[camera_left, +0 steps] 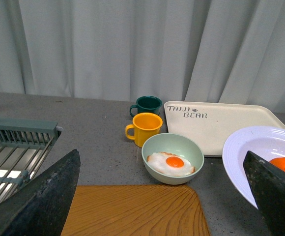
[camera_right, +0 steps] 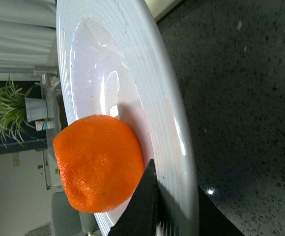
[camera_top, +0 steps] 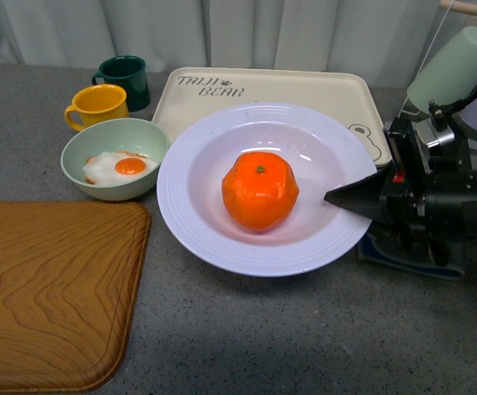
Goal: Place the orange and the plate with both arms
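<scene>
Orange lies in the plate, which is held over the table; placement is still to come. Right gripper has one finger over the plate's rim, and it grips the plate. Left gripper is spread and empty. Carrying the plate to the tray, release and withdrawal are left.

orange in white plate, claw fingertip over rim, speckled counter
</scene>
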